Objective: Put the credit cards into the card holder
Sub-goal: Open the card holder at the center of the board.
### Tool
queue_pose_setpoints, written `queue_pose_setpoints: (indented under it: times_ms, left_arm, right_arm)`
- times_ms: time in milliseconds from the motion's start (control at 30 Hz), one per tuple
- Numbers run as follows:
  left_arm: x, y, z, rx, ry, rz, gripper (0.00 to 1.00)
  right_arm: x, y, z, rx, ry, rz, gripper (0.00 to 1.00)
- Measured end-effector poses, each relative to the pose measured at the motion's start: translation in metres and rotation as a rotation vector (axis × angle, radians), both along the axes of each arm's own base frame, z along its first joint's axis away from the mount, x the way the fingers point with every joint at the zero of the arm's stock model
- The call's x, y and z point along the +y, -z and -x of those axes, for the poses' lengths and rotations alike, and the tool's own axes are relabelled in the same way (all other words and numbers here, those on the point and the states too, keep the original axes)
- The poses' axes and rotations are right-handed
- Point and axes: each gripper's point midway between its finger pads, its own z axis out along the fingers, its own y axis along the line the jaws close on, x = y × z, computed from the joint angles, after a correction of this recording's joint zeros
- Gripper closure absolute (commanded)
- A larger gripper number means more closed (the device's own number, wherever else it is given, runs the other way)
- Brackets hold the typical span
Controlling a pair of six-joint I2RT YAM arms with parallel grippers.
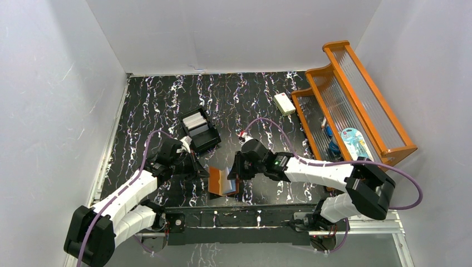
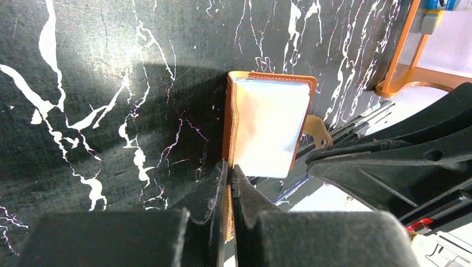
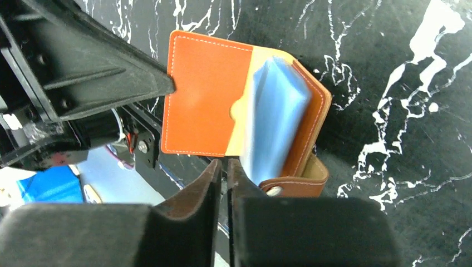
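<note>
L gripper pinches card holder (open).

Card holder stands open on the table, right between the two sets of jaws. The left gripper pinches one edge, and the right gripper is shut by the inner sleeves. Behind the left jaws sits the box. Well beyond the right jaws is the rack, with a small block just beside it.

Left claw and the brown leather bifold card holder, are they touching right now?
Touching. The left wrist view shows the left claw clamped on the brown leather bifold card holder: the leather cover edge runs down between the closed jaws.
</note>
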Motion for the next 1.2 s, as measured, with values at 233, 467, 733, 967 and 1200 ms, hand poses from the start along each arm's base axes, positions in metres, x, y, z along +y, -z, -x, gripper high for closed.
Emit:
queue_pose_setpoints:
  times_ms: [233,467,733,967,1200]
  left_arm:
    - [0.000,0.000,0.000,0.000,0.000,0.000,0.97]
    - [0.000,0.000,0.000,0.000,-0.001,-0.001,0.97]
    - [0.000,0.000,0.000,0.000,-0.001,-0.001,0.97]
    - [0.000,0.000,0.000,0.000,-0.001,-0.001,0.97]
    - [0.001,0.005,0.002,0.008,-0.002,-0.004,0.97]
  right_arm:
    - [-0.011,0.006,-0.008,-0.032,0.045,0.057,0.73]
    - [-0.015,0.008,-0.011,-0.049,0.057,0.083,0.57]
    - [-0.015,0.019,-0.012,-0.038,0.057,0.110,0.53]
    - [-0.011,0.030,-0.013,-0.024,0.051,0.125,0.53]
    - [0.011,0.013,-0.010,-0.023,-0.005,0.009,0.53]
